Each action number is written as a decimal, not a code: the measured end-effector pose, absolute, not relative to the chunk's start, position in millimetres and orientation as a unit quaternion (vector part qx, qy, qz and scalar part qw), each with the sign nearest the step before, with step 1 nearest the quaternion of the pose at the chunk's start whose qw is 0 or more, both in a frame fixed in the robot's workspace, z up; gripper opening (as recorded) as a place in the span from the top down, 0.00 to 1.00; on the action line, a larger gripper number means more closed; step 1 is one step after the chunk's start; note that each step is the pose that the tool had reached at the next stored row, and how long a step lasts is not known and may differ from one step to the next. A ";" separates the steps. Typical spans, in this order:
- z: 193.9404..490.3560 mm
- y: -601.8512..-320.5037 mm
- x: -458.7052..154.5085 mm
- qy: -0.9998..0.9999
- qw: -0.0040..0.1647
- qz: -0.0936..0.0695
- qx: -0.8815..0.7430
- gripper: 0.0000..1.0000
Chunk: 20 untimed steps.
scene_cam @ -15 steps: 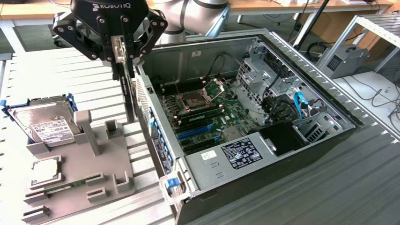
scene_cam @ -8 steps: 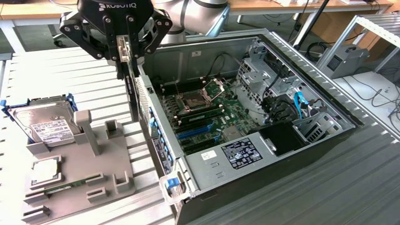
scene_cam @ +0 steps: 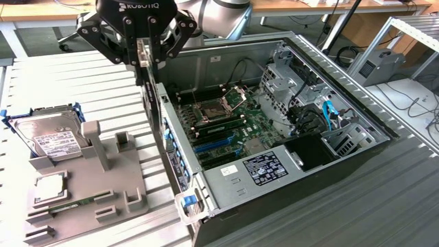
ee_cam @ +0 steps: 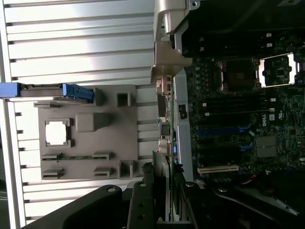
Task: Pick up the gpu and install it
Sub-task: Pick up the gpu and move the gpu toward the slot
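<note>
My gripper (scene_cam: 144, 55) hangs over the rear wall of the open computer case (scene_cam: 357, 154), on the case's side toward the exterior view's left. It is shut on the gpu (scene_cam: 143, 67), a thin card seen edge-on that hangs straight down between the fingers. In the wrist view the gpu's silver end bracket (ee_cam: 165, 95) with its ports runs out from my gripper (ee_cam: 164, 202), beside the case wall. The motherboard (scene_cam: 226, 128) lies inside with blue expansion slots (scene_cam: 214, 146) free; the blue expansion slots (ee_cam: 224, 130) lie close beside the card.
A grey parts fixture (scene_cam: 96, 195) on the slatted table holds a silver hard drive (scene_cam: 48, 135) in a blue frame, a processor (scene_cam: 52, 188) and a green memory stick (scene_cam: 69, 206). Inside the case sit a power supply (scene_cam: 264, 167), drive cages (scene_cam: 288, 82) and cables.
</note>
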<state>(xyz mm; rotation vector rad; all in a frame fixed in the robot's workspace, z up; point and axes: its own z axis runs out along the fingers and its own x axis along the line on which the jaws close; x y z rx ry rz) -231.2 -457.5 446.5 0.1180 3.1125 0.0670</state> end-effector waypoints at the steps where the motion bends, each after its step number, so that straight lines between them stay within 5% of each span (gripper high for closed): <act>1: 446.5 -457.6 -230.1 0.999 0.013 0.021 0.038 0.74; 20: 446.5 -457.5 -211.8 0.999 0.013 0.021 0.038 0.74</act>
